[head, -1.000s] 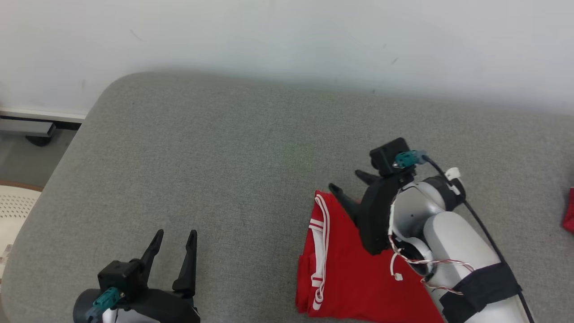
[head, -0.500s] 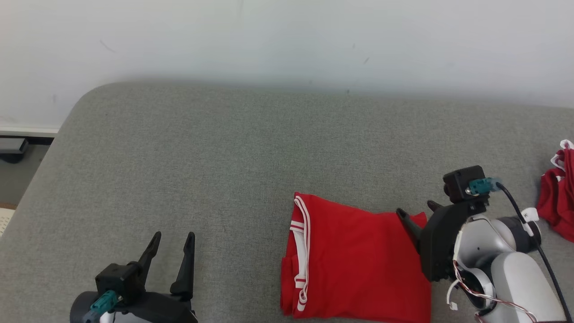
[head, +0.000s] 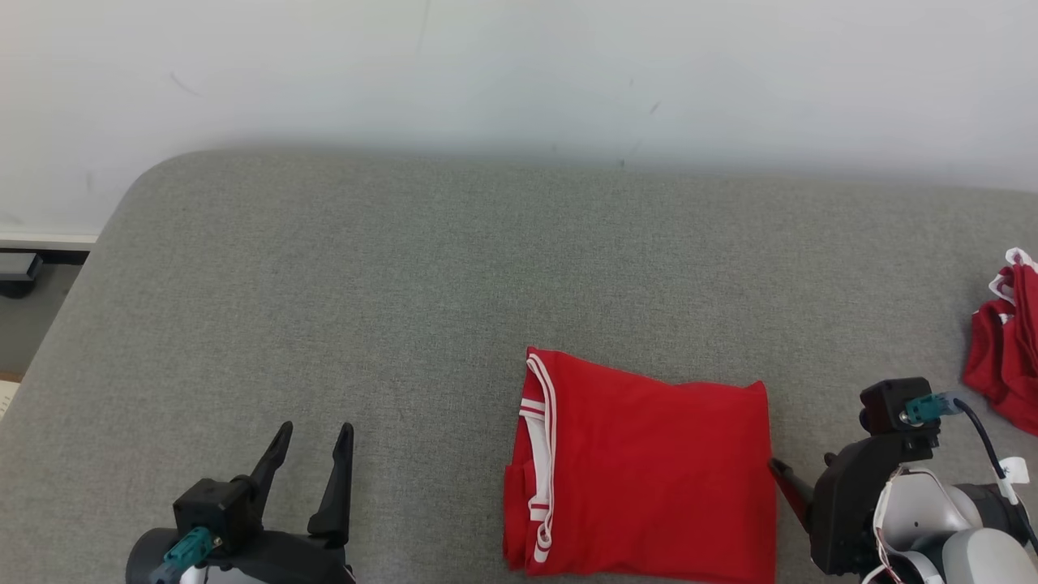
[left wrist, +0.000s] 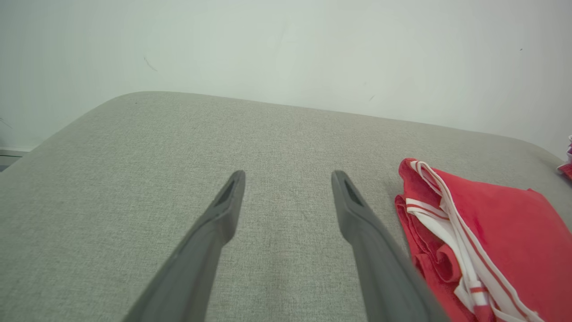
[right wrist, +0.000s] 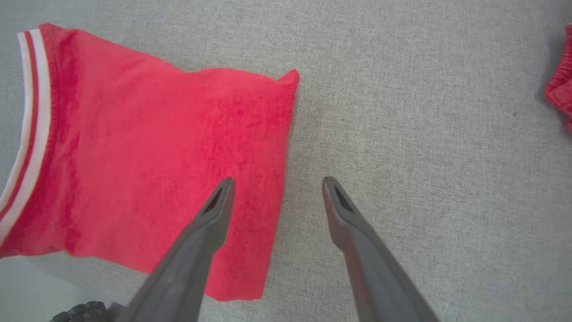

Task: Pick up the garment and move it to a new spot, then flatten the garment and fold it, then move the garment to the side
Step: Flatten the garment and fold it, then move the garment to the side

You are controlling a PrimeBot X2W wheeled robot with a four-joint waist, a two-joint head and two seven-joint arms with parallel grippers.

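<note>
1. At the far left the bench [head: 405,284] ends in a rounded corner, and beyond it is the floor [head: 32,324]. If the garment is pushed too far to this side, it could fall over that edge.
2. The left tool [head: 316,427] hovers at the near left with its fingers spread and nothing between them. It is well apart from the garment, so it gives no help if the fold begins to open.
3. Between the left tool and the garment, and up to the wall [head: 519,73], the bench is bare. This seems the best open room for moving the garment aside.
4. The garment [head: 649,470], red with white stripes, lies folded as a flat rectangle at the near middle-right of the bench. The folding looks done, so probably only the move to the side is left. In the right wrist view its near border lies close to the front edge of the bench, so a pull toward the robot could slide it off. A pinch on the top layer alone would lift that layer and undo the fold.
5. The right tool [head: 801,462] is just beside the garment's right border, fingers spread, pinching nothing. One finger is above the red cloth, the other above bare bench. Whether it touches cannot be told.
6. At the far right lies another red cloth [head: 1005,357], crumpled. A move to this side has little room and may mix the two.
</note>
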